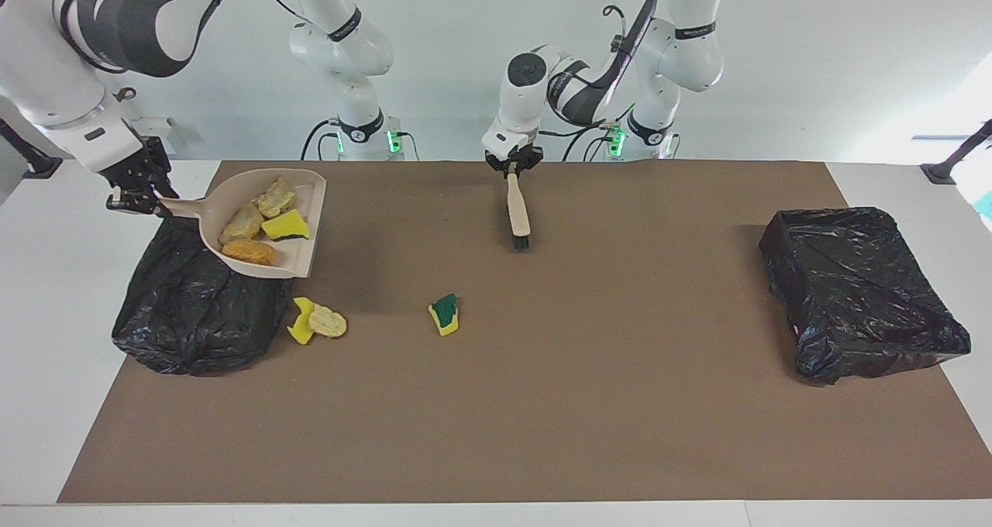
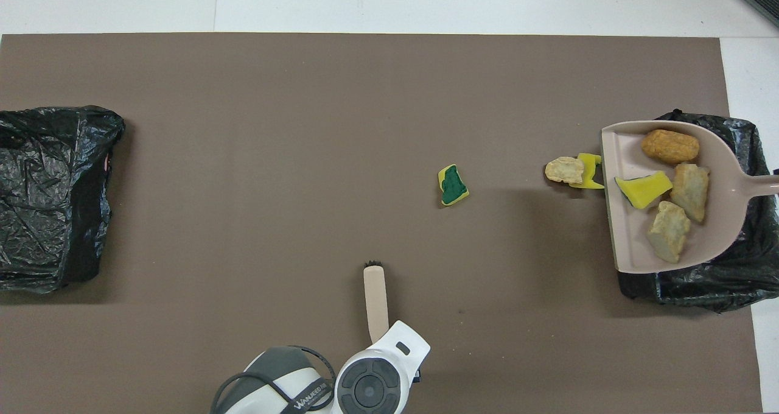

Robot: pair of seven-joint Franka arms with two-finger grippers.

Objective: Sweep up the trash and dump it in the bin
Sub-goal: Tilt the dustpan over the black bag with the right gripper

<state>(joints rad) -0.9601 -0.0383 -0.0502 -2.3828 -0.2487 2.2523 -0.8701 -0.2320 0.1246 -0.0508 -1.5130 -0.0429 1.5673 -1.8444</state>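
Over the bin (image 1: 194,310), right gripper (image 1: 138,195) clamped on loaded dustpan (image 1: 298,225); left gripper (image 1: 511,163) gripping brush (image 1: 518,213); early tilt risks spilling trash (image 1: 249,253) onto table

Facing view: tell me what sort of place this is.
Probably a robot lab test bench: two arms bolted at a white table, a brown mat as the work area, and staged sponge trash beside bag-lined bins.
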